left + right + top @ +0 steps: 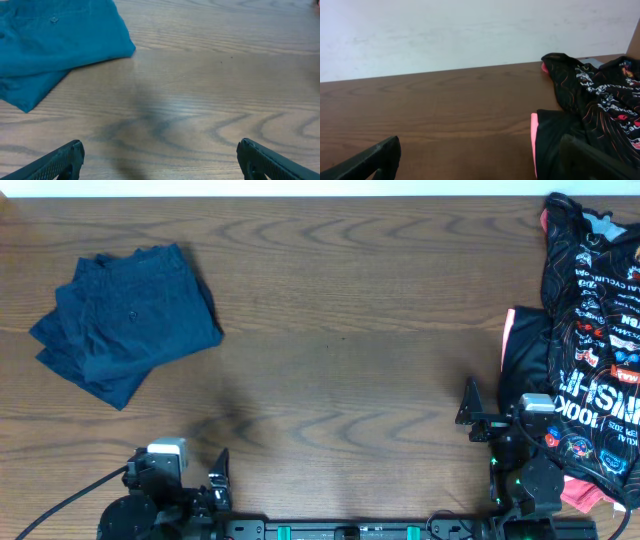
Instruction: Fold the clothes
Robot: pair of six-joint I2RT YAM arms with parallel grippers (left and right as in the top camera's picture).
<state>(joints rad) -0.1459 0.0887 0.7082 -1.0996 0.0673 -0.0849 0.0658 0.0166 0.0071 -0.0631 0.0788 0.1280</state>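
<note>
A folded dark navy-blue garment (125, 320) lies at the table's far left; its corner shows in the left wrist view (55, 40). A pile of black clothes with white and red printing and pink trim (590, 340) lies at the right edge, also in the right wrist view (592, 110). My left gripper (218, 480) is open and empty at the front left, well short of the navy garment; its fingers frame bare table (160, 160). My right gripper (470, 410) is open and empty at the front right, just left of the black pile (480, 160).
The brown wood-grain table (340, 350) stretches between the two garments. A pale wall (470, 35) stands beyond the table's far edge. Arm bases and cables sit along the front edge.
</note>
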